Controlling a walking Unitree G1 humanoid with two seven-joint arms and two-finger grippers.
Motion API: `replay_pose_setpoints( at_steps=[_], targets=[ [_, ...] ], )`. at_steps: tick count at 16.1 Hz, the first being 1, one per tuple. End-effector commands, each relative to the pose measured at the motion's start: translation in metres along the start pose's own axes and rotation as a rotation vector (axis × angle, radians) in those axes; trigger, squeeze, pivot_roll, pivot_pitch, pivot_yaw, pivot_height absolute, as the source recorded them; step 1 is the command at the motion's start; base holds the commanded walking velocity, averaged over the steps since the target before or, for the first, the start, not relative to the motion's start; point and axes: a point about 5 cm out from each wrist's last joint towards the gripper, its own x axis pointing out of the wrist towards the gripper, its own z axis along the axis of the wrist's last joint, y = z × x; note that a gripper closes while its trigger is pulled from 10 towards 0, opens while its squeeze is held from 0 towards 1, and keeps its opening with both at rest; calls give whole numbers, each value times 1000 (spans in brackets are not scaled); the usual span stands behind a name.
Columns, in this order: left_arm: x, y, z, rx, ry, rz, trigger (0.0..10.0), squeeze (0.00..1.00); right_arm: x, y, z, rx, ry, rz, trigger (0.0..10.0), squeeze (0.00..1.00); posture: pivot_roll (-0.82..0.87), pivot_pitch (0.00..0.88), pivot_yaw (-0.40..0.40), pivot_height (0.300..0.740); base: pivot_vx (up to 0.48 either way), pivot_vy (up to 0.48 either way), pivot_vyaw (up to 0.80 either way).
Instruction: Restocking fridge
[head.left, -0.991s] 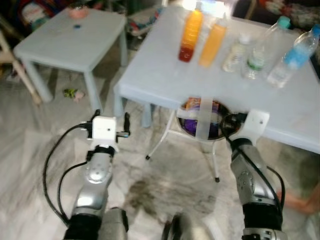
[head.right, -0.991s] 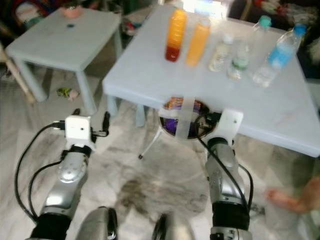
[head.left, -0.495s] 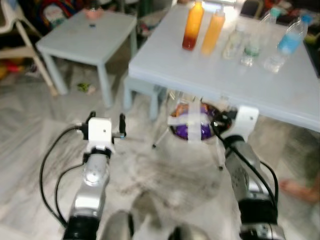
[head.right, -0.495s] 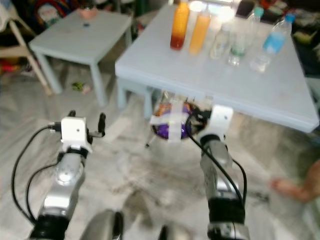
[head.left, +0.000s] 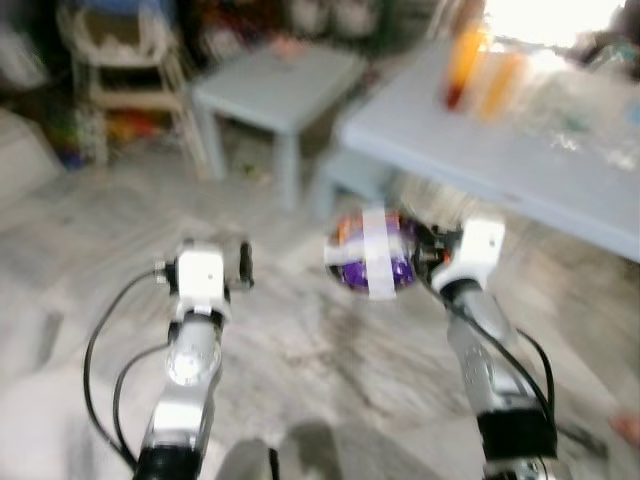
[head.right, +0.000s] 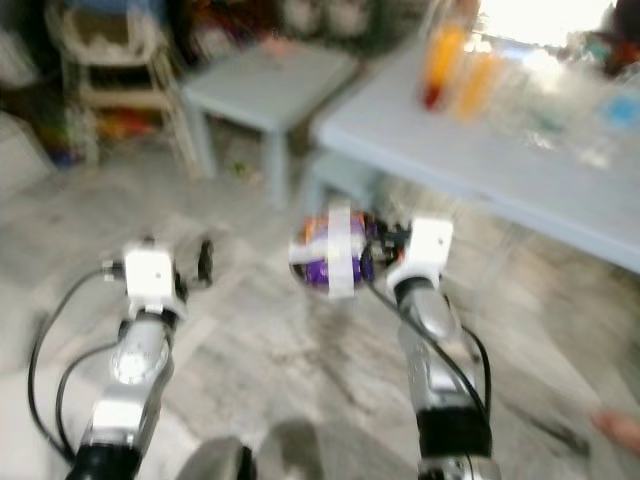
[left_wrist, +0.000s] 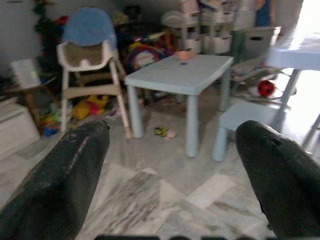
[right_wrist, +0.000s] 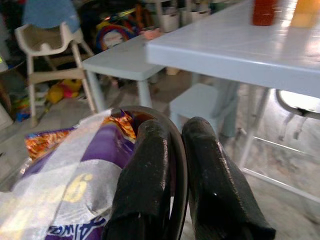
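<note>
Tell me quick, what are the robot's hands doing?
Left hand: open, holding nothing.
Right hand: closed on the rim of a bowl with a purple packet.

Motion-blurred bottles (head.left: 500, 75) on the large table (head.left: 520, 160); purple bag (right_wrist: 65, 190) cut off at frame edge.

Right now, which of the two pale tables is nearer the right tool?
The larger, taller table, carrying the orange bottles; the right tool, shut on a bowl's rim, hangs just below its edge. The small low table stands farther off.
</note>
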Motion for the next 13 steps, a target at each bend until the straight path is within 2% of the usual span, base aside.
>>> replay_pose_setpoints(
  at_steps=[1,6,10,13],
  targets=[
    [3,4,3,3,-4,14,10000,0,1,0,4,0,-26,1,10000,0,54,0,-51,740,0,0,800],
    [1,11,1,19,2,32,10000,0,0,0,1,-12,-31,10,10000,0,73,0,-55,740,0,0,800],
    [1,20,4,23,-3,56,10000,0,0,3,-1,-38,-42,24,10000,0,73,0,-39,740,0,-320,800],
    [-4,30,2,33,6,83,10000,0,-1,1,-5,-34,-37,13,10000,0,75,0,-32,740,0,0,800]
  ],
)
